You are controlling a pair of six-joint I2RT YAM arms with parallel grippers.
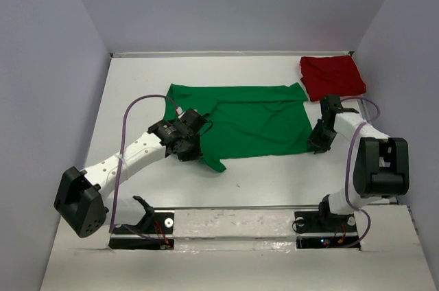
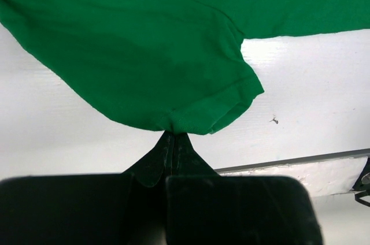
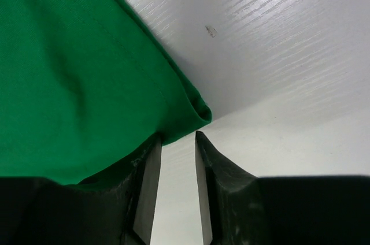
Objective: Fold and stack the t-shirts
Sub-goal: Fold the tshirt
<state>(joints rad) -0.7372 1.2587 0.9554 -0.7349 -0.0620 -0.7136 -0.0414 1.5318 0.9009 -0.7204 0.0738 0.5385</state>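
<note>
Green t-shirt [image 1: 257, 123], sleeve clamped in left gripper [image 2: 173, 136], right gripper [image 3: 177, 138] parted beside hem (wrist views)

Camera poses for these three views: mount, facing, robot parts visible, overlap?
Top external: above and behind, looking down at the table; left arm and right arm show.
Left wrist: looks along the shut left gripper at the green t-shirt sleeve it pinches.
Right wrist: looks along the open right gripper at that shirt's corner.
Shared: green t-shirt in all; red t-shirt only in top.
</note>
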